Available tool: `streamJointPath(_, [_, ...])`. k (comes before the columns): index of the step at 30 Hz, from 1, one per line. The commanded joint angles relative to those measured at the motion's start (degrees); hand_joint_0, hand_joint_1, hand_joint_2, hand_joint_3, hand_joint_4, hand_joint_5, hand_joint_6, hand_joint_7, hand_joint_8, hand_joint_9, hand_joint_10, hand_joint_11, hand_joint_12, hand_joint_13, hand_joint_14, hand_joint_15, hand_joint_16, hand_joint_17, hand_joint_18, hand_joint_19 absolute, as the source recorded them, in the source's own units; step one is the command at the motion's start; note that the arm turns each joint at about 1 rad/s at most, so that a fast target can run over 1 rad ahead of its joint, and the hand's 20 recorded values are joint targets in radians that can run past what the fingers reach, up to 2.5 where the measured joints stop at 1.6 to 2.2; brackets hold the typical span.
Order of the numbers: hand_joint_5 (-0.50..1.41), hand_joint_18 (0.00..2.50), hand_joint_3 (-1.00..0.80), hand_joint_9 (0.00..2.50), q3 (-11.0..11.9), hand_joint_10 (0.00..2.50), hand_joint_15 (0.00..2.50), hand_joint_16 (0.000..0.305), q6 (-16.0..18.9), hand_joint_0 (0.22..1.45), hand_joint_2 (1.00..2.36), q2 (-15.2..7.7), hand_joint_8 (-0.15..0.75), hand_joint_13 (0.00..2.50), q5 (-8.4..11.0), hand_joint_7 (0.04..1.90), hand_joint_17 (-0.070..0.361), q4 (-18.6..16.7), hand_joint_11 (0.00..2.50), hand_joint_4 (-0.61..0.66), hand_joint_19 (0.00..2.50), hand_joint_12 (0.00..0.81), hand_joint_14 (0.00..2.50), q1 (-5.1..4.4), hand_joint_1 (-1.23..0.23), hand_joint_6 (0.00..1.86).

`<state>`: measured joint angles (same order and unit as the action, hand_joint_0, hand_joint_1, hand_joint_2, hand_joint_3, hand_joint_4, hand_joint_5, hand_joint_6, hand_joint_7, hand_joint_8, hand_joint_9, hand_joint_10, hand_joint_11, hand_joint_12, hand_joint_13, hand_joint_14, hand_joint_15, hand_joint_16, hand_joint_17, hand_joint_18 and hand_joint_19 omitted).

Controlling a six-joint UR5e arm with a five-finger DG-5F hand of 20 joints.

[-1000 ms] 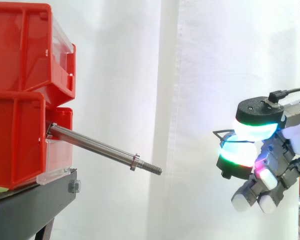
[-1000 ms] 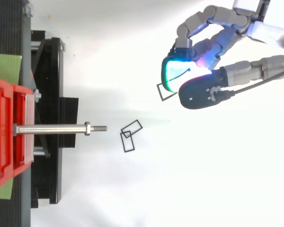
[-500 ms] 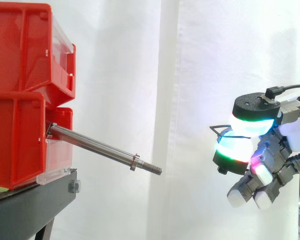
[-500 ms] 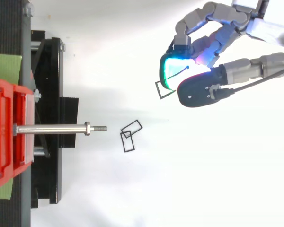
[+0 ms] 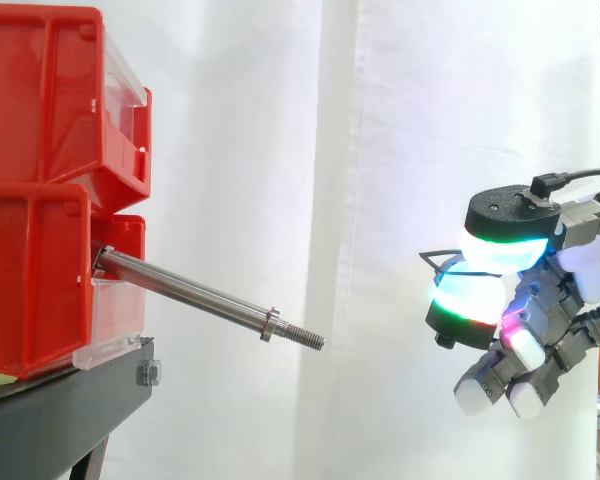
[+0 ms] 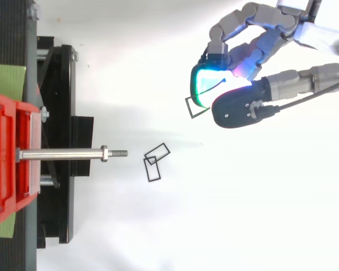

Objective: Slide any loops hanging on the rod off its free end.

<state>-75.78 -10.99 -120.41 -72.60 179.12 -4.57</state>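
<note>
A steel rod (image 5: 190, 293) sticks out of the lower red bin (image 5: 30, 280) and slopes down to its threaded free end (image 5: 315, 340); nothing hangs on it. Well to the right of that end and a little higher is my hand (image 5: 540, 300). Its glowing pads are pinched on a thin black wire loop (image 6: 188, 109), which juts left from the fingertips (image 5: 470, 295). In the top view the hand (image 6: 260, 51) sits off to one side of the rod's line. Two more black loops (image 6: 155, 148) lie overlapping on the white surface just past the rod's tip (image 6: 123, 152).
Two red bins are stacked on a black stand (image 5: 70, 410) at the left. A white curtain (image 5: 380, 150) hangs behind. Open space separates the rod's tip from the hand.
The hand, with the loop pinched in it, shifted slightly left and up a second ago and has since held still. The rod and the loops lying below have not moved.
</note>
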Motion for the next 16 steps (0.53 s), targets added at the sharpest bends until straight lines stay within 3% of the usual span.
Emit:
streamJointPath(1, [-0.11, 0.71, -0.09, 1.13, 0.0, 0.01, 0.15, 0.048, 0.0, 0.64, 1.01, 0.0, 0.282, 0.70, 0.00, 1.03, 0.108, 0.0, 0.38, -0.09, 0.33, 0.349, 0.01, 0.00, -0.80, 0.92])
streamJointPath(16, [-0.11, 0.70, -0.10, 1.12, 0.0, 0.01, 0.15, 0.048, 0.0, 0.64, 1.01, 0.0, 0.279, 0.70, 0.09, 1.04, 0.107, 0.0, 0.37, -0.10, 0.33, 0.348, 0.01, 0.00, -0.80, 0.92])
